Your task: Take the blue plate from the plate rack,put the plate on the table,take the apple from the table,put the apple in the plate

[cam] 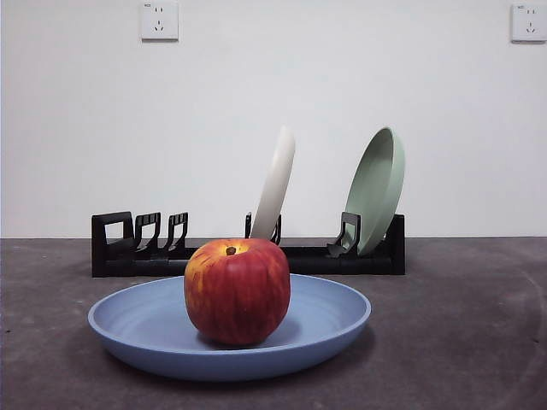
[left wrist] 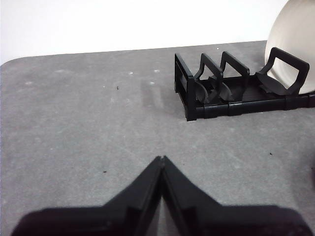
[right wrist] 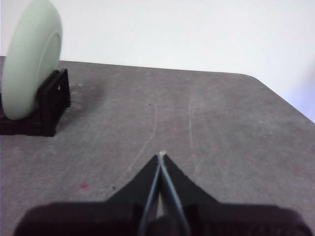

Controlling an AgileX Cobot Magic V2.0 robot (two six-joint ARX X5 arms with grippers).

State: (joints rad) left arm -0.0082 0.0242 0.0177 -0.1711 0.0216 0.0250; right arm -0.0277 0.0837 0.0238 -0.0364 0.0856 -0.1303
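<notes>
Front view: you have the blue plate lying flat on the dark grey, mottled surface, toward its near edge. The plate is wide, round and matte, with a shallow raised rim. The apple sits upright in the plate's well, round and red with yellow-orange streaks and a dark stem dimple on top. Behind it, toward the far edge, the plate rack runs long and low, black plastic with upright slotted holders and a squared loop at one end. A cream-white plate and a pale green plate stand tilted in its slots. Neither arm shows here.

Left wrist view: your left gripper hangs over bare grey surface, its two black jaws pressed together and empty. The rack's squared loop end and empty holders lie well apart from it, with the cream plate's edge beyond.

Right wrist view: your right gripper likewise has its jaws together, holding nothing, over scuffed grey surface. The pale green plate stands in the rack's other end, well apart from it.
</notes>
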